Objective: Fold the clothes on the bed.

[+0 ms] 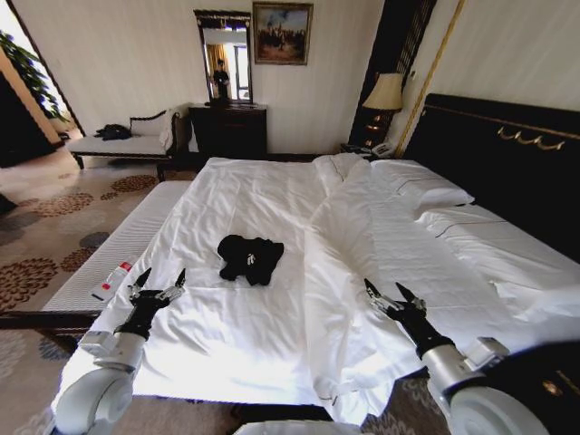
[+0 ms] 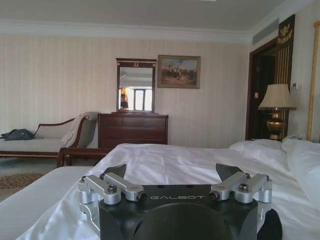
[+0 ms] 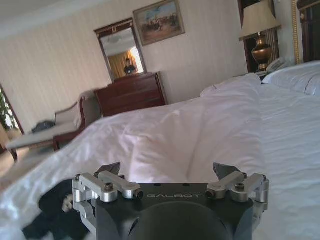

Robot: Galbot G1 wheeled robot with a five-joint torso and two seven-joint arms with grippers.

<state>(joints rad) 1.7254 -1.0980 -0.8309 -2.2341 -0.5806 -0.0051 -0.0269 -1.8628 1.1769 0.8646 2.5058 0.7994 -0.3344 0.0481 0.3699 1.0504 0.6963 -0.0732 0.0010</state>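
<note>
The small black soft-fabric T-shirt (image 1: pixel 250 258) lies crumpled in a heap on the large white-sheeted double bed (image 1: pixel 272 199), nothing folded yet. It sits ahead of both claws, between them, nearer the left one and apart from each.

The left black-and-silver gripper (image 1: pixel 159 282) hovers low over the near edge of the bed, fingers spread, holding nothing. The shirt is ahead of it and toward its inner side. The right black-and-silver gripper (image 1: pixel 389 294) hangs over the near edge too, fingers spread and empty, with a raised ridge of white duvet (image 1: pixel 335 245) just off its inner side, between it and the shirt.

Risks from here:
- The shirt is bunched, with sleeves and hem not readable. A blind pinch likely takes several layers and the fold comes out lumpy.
- Thin fabric on soft bedding: fingertips coming down may nip the white sheet along with the shirt and drag the bedding.
- The right claw has to cross the duvet ridge and could snag or push it onto the shirt.
- Uneven pulls from the two claws would twist the shirt instead of flattening it.
</note>
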